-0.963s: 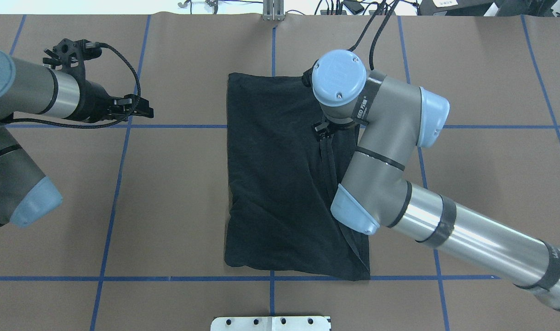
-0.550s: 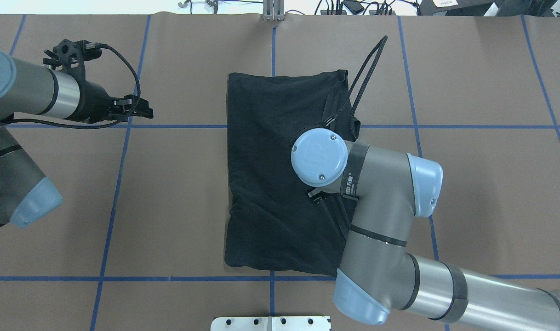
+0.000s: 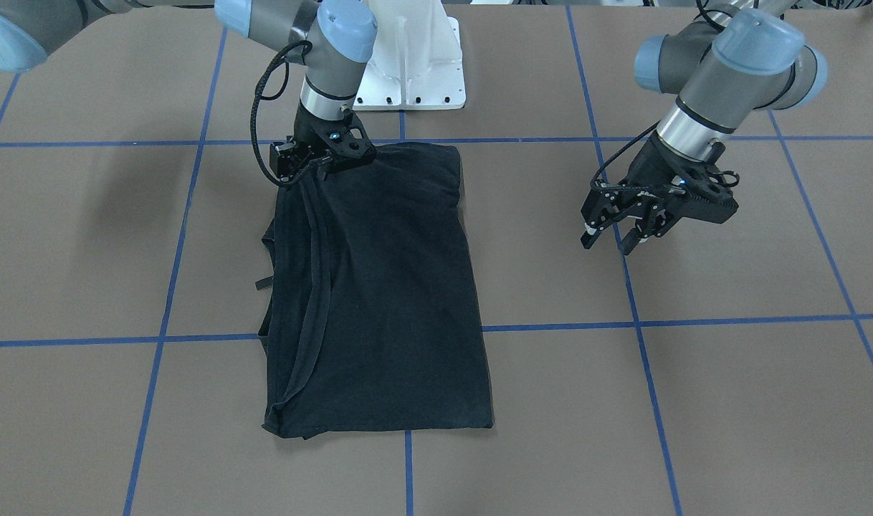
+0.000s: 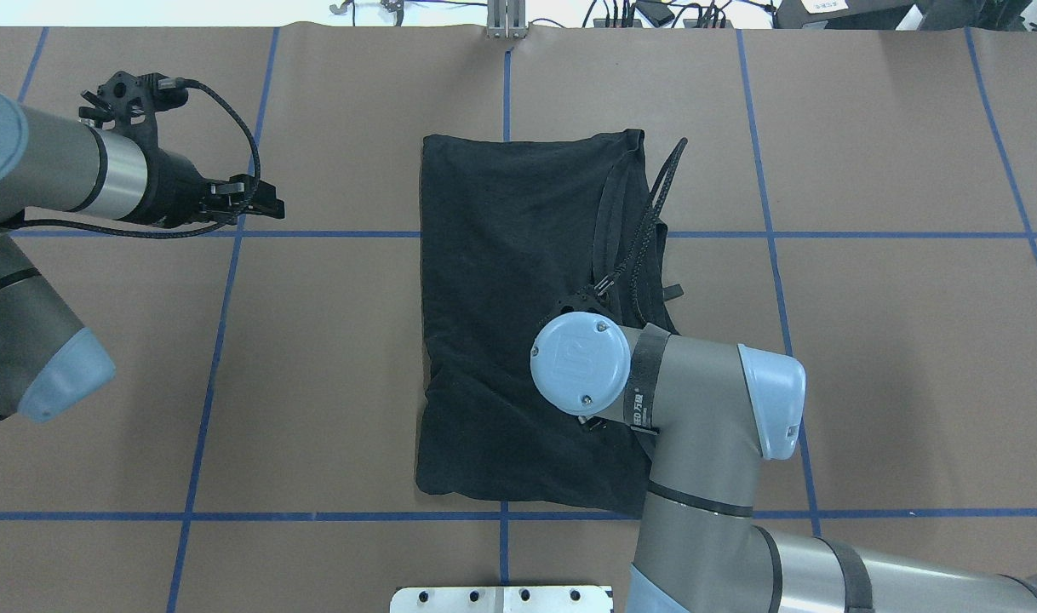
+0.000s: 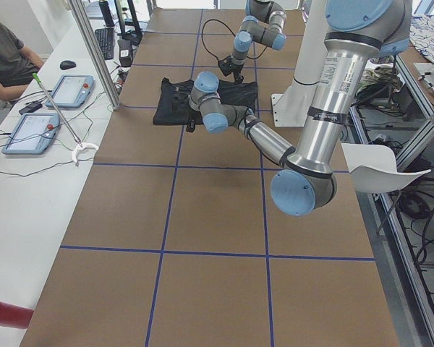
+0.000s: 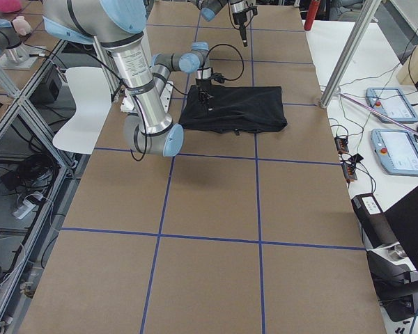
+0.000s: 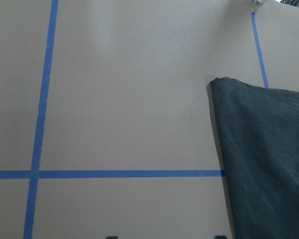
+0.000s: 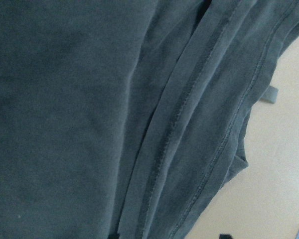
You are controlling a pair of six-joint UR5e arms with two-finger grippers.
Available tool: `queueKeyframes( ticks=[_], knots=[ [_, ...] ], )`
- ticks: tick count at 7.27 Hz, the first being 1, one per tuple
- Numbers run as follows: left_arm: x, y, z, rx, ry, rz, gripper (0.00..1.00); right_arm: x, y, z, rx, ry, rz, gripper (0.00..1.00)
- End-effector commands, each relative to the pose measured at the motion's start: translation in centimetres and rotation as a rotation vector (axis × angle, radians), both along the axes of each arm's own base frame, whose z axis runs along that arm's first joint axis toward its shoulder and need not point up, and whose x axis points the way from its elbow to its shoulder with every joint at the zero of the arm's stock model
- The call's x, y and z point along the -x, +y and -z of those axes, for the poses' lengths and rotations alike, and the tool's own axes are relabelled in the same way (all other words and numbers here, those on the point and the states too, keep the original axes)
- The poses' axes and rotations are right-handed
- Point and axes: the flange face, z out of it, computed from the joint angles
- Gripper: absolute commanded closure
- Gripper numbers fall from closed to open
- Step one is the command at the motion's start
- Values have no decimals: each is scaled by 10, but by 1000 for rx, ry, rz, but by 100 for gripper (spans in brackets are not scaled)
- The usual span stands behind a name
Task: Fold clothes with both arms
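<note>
Bearings: clock hours follow the overhead view, with 12 pointing away from the robot.
T-shirt (image 4: 501, 323): black and folded into a long rectangle. It lies flat at the middle of the counter (image 4: 314, 383), long axis running 12 to 6. Only black cloth shows.
Hem bands (image 8: 189, 99): layered stitched edges run along the shirt's 3 o'clock side, bunched and slightly wavy. A small tab (image 4: 673, 292) pokes out past that edge onto the counter.
Right pincer (image 3: 322, 168): points down at the shirt's 5 o'clock part, close to the 6 o'clock edge and right over the hem bands. Its wrist view is filled with cloth, and the fingertips barely peep in at the bottom, spread apart. It is released, with nothing pinched.
Right arm (image 4: 697, 426): comes in from 5 o'clock, and its blue wrist cap hides the pincer from overhead. A black cable (image 4: 655, 196) loops over the cloth toward 1 o'clock.
Left pincer (image 3: 608, 242): hangs above bare counter at about 10 o'clock of the shirt, well apart from it. Its jaws are spread and it holds nothing.
Left arm (image 4: 50, 179): enters from 9 o'clock.
Counter: brown, crossed by blue tape lines (image 4: 314, 233). One line passes under the shirt's 12 o'clock third.
White base stand (image 3: 408, 64): stands at 6 o'clock of the shirt, near its edge.
</note>
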Motion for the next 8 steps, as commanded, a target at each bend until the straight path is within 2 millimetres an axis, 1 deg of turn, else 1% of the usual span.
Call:
queueKeyframes(
  ticks=[1,3,4,5,6,7,8],
  knots=[
    [-1,-1,-2,3,-3,0,29,14,33,-26,14,40,59,37],
    [-1,-1,-2,5,-2,0,29,18,44,-31,15,48,77,39],
    [-1,-1,-2,5,-2,0,29,18,45,-31,16,48,78,50],
    [-1,-1,-2,6,-2,1,29,19,45,-32,16,49,79,82],
    [-1,-1,-1,5,-1,1,29,20,46,-27,18,41,82,100],
    [-1,-1,-2,6,-2,1,29,17,40,-26,19,37,74,100],
    [-1,-1,-1,5,-1,1,28,11,28,-24,20,33,65,100]
  ],
)
